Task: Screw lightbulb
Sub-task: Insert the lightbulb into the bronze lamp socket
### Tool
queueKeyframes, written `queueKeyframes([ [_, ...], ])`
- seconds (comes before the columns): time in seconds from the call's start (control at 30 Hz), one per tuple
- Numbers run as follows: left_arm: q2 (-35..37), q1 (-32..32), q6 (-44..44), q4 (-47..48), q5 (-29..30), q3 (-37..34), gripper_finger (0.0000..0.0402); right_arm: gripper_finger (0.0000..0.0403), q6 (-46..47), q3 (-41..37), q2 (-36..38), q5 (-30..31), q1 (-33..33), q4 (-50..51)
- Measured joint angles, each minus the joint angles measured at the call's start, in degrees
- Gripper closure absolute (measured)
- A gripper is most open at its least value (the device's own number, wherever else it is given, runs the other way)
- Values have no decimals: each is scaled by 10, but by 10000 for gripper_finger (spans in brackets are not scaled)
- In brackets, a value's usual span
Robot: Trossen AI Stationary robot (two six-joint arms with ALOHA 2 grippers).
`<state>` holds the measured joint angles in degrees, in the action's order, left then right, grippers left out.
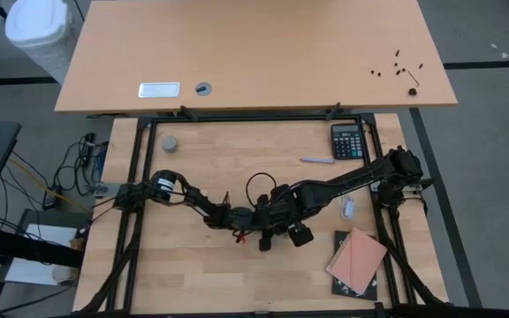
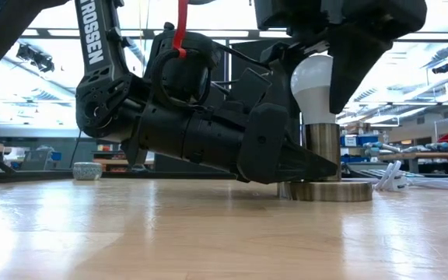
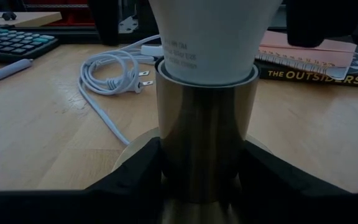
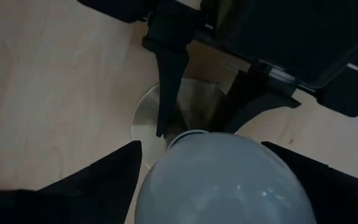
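Left tool (image 3: pixel 202 186) lies low along the surface (image 2: pixel 131 233), its two fingers (image 3: pixel 135 177) partly open and pressed to either side of the brass socket (image 3: pixel 202 124), bracing it. Right tool (image 4: pixel 219 177) hangs directly above, jaws wide, fingers (image 4: pixel 104 177) flanking the lightbulb (image 2: pixel 315 85); contact with the glass cannot be confirmed, so whether it grips or only brackets the bulb is unclear. Lightbulb stands upright in the socket mouth, white neck seated inside the brass rim, socket rising from the round base (image 2: pixel 325 190) on the surface. White cord (image 3: pixel 104 81) trails off toward the book (image 3: pixel 309 59), with a calculator (image 3: pixel 11 43) and pen (image 3: pixel 5 71) farther off. Step in hand looks like turning the bulb home. To do it well: keep the right tool centred on the bulb's axis, close only enough to turn without crushing the glass, rotate in short turns, release and regrip. Left tool should hold the socket firmly so the base does not spin or slide. Watch for tilt; a leaning bulb would suggest crossed threads.
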<state>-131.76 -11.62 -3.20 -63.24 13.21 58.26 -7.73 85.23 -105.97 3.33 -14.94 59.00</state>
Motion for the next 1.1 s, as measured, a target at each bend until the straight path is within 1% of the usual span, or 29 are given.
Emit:
queueKeyframes([
  [0.13, 0, 0, 0, 0, 0, 0, 208, 93, -1, 0, 0, 0, 2, -7],
  [0.2, 0, 0, 0, 0, 0, 0, 208, 97, 0, 0, 0, 0, 4, -8],
  [0.6, -1, 0, 0, -2, 0, 0, 208, 107, 0, 3, -23, 1, 5, -19],
  [1.1, -1, 0, -1, 0, 1, 0, 208, 111, -15, 1, -23, 3, 9, -14],
])
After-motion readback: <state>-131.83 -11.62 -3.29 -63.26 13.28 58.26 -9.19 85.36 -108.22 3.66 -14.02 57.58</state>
